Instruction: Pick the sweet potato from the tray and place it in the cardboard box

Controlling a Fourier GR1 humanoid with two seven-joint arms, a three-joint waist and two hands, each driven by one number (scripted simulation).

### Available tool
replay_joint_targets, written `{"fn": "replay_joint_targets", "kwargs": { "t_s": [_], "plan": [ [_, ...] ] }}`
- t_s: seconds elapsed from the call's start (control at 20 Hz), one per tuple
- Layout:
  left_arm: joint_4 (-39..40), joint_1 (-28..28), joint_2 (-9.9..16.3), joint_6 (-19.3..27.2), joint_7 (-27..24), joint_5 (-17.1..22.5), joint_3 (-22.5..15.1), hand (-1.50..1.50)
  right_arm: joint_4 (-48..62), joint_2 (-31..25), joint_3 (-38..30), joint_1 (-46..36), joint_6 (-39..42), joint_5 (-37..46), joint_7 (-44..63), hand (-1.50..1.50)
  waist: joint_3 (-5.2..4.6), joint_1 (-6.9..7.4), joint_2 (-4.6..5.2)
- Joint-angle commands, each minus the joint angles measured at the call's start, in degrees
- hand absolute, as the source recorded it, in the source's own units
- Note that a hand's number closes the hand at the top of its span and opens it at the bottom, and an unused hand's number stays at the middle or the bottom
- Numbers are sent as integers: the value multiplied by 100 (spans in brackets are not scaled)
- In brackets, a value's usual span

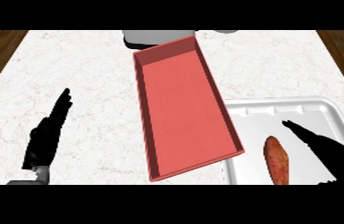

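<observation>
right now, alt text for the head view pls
A sweet potato lies on a white tray at lower right, the open right hand just beside it. A long red box sits mid-counter; the open left hand rests at lower left.

The scene is being viewed by a single camera, set at head height and being aimed steeply down at the white marble counter point(80, 77). The counter is being seen from close above, its far edge lying near the upper part of the frame, with strips of brown floor being shown at the upper left and upper right corners. The near part of the counter is being cut off by the lower edge. No second view is being given, so no part of the scene is being shared.
</observation>
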Motion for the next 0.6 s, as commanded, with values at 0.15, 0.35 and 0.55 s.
{"fn": "replay_joint_targets", "kwargs": {
  "t_s": [0.15,0.35,0.55],
  "plan": [
    [-31,-317,-261,-101,418,-329,101,0,58,410,-333,112,306,425,-215,-150,0,-18,-1],
    [-111,-94,-372,-163,293,-430,198,0,319,815,-90,357,60,1098,-649,-150,1,-8,-1],
    [-184,-170,-548,-182,352,-606,210,0,69,1034,-160,132,465,1125,-268,-150,0,-5,0]
  ]
}}
